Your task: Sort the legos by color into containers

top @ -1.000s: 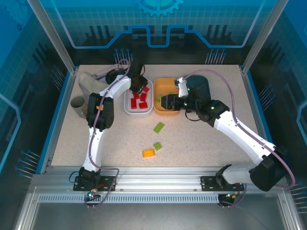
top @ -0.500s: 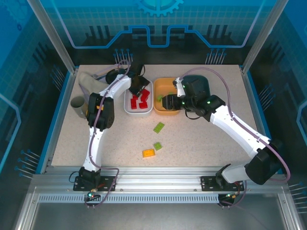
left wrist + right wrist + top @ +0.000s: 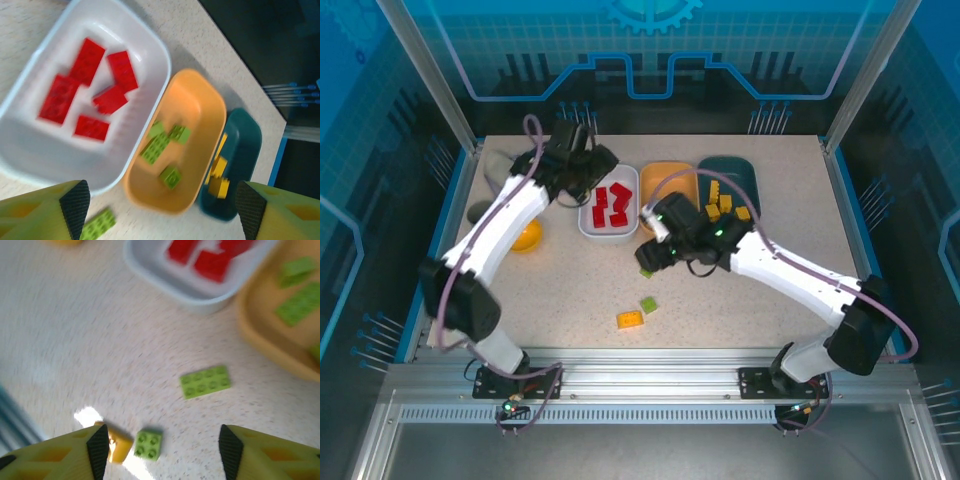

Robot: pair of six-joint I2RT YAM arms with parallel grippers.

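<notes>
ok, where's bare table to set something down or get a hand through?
Bare table between yellow bowl, white tray and the loose legos; also the strip right of the teal tray. Crowded: the orange tray sits tight between those two trays, with the right gripper over the loose legos.

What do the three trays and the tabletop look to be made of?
The white tray looks like smooth moulded plastic, with soft glare on its rounded rim. The orange tray and dark teal tray share that shape, so they are probably the same plastic, though with less shine. The tabletop is speckled beige and matte, perhaps laminate or a stone-look composite. The pictures do not settle which.
</notes>
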